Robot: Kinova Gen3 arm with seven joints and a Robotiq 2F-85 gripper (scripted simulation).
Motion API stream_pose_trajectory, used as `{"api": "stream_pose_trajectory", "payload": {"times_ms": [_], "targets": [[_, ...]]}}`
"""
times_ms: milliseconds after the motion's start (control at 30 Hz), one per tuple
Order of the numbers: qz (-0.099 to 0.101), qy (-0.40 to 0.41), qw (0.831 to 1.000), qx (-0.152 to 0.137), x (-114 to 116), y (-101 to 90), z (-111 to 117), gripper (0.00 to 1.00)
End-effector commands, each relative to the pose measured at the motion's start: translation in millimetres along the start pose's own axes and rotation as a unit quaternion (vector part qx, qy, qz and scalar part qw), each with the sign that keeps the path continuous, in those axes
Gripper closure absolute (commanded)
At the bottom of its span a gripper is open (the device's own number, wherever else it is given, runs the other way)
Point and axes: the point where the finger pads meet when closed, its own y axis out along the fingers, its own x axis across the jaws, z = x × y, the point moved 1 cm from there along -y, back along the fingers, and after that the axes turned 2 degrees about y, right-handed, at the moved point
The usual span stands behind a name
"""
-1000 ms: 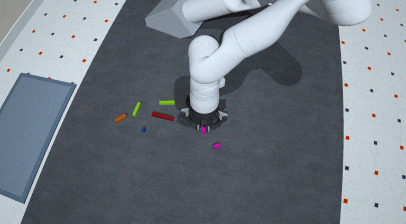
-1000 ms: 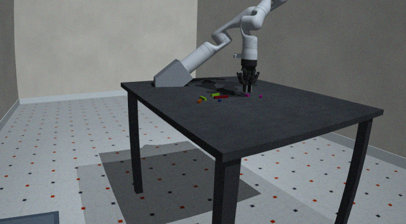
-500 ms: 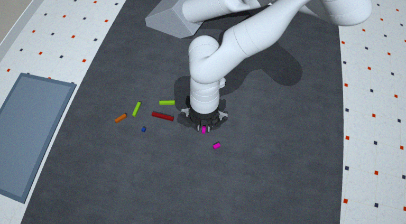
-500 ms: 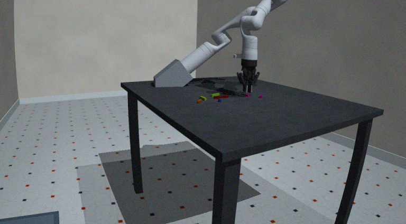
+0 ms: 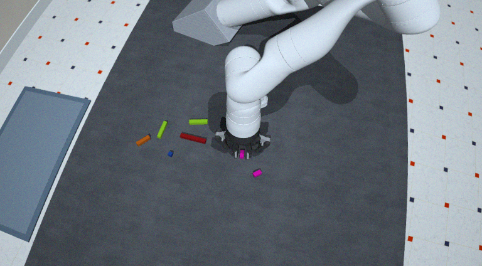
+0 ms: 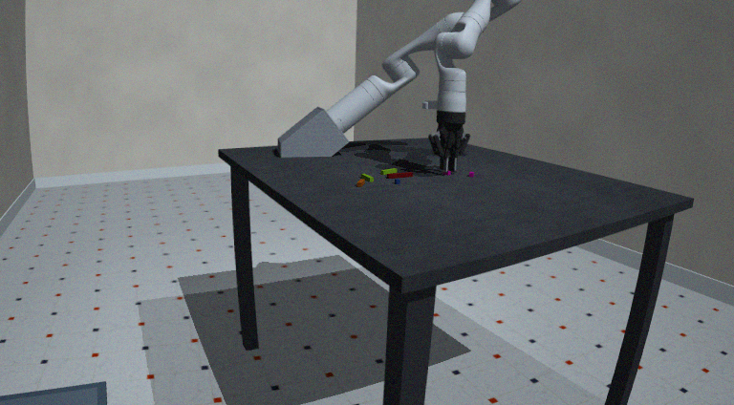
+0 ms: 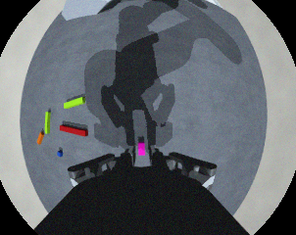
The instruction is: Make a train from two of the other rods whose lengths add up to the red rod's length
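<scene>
My gripper [image 5: 241, 155] [image 6: 449, 166] [image 7: 142, 151] points down, fingers partly open, on either side of a magenta rod [image 5: 241, 153] [image 6: 447, 173] [image 7: 141, 149]; narrow gaps show beside it. A second magenta rod [image 5: 257, 172] [image 6: 471, 174] lies in front and to the right, turned differently. The red rod [image 5: 192, 137] [image 6: 399, 176] [image 7: 74, 130] lies left of the gripper. One lime rod [image 5: 198, 122] [image 6: 388, 171] [image 7: 74, 103] lies behind it. The other lime rod [image 5: 162, 129] [image 6: 367, 178] [image 7: 47, 122] lies farther left.
An orange rod [image 5: 143, 140] [image 6: 360, 182] [image 7: 40, 137] lies farthest left. A small blue rod [image 5: 170, 154] [image 6: 397, 181] [image 7: 60, 153] lies in front of the red rod. The arm's grey base [image 5: 199, 17] [image 6: 308, 138] stands at the back of the dark table [image 5: 213, 220] [image 6: 486, 222].
</scene>
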Motion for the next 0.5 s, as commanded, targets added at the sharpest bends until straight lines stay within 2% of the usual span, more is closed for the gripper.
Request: {"api": "stream_pose_trajectory", "payload": {"times_ms": [0,467], "targets": [[-0.001,0.0,1.0,0.001,0.4,5.6,1.1,0.76],[-0.001,-0.001,1.0,0.001,0.4,7.0,0.8,0.76]]}}
